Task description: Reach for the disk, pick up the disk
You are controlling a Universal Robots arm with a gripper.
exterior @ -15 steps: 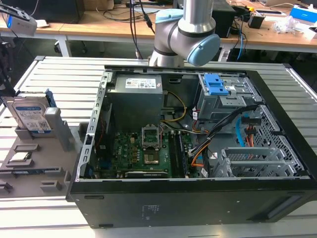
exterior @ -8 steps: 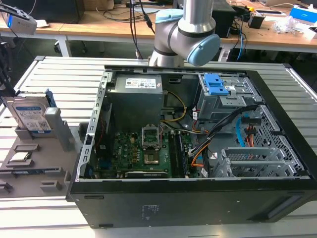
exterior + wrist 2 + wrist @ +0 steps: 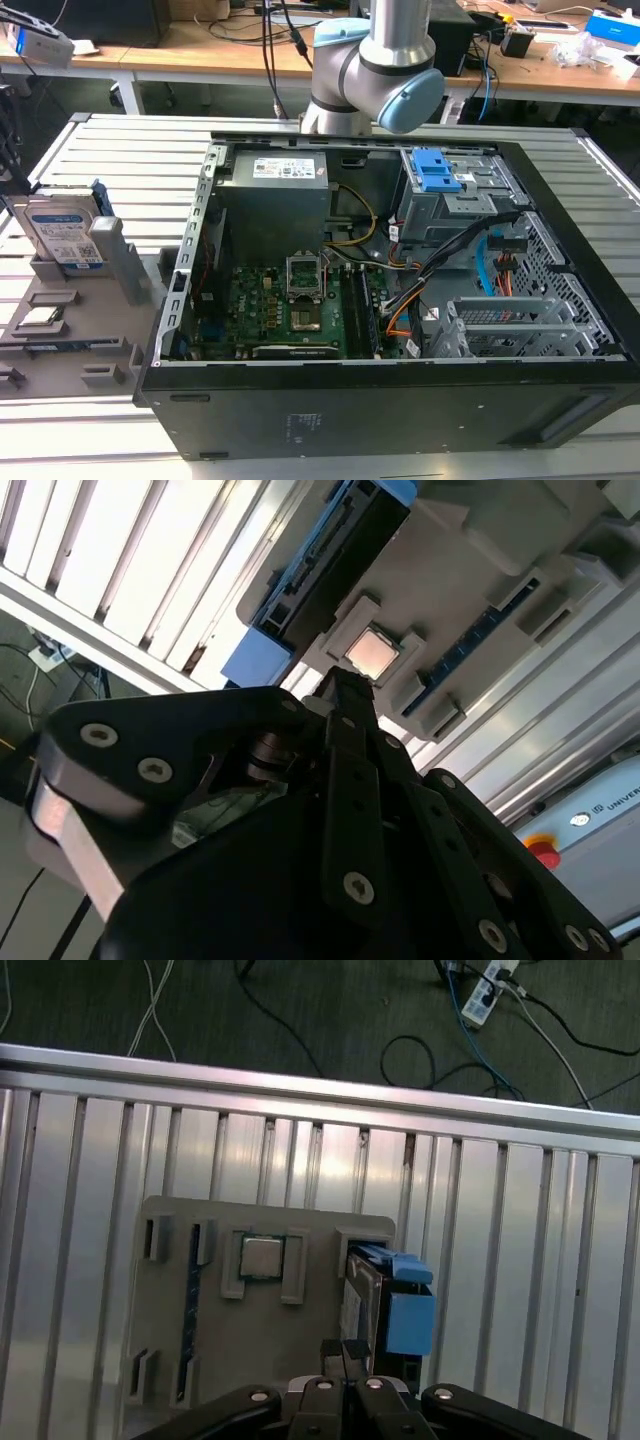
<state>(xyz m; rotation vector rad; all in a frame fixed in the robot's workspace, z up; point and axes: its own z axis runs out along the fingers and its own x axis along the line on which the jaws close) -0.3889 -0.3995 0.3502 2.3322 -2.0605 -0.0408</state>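
The disk point(image 3: 63, 236) stands on edge in a slot of a grey holder plate point(image 3: 70, 345) at the exterior view's left, its white-and-blue label facing the camera and a blue bracket along its edges. In the first wrist view the disk point(image 3: 362, 1290) appears edge-on, with the blue bracket point(image 3: 408, 1312) beside it. The second wrist view shows the disk point(image 3: 335, 555) as a dark edge. My gripper point(image 3: 344, 1353) hangs well above the plate, apart from the disk, its black fingers point(image 3: 345, 695) shut together with nothing between them.
A small square silver chip point(image 3: 262, 1257) lies in a pocket of the holder plate point(image 3: 250, 1345), next to the disk. An open black computer case point(image 3: 380, 300) stands on the slatted metal table point(image 3: 120, 150), with the arm's elbow point(image 3: 375, 70) behind it. Cables lie on the floor point(image 3: 420, 1020).
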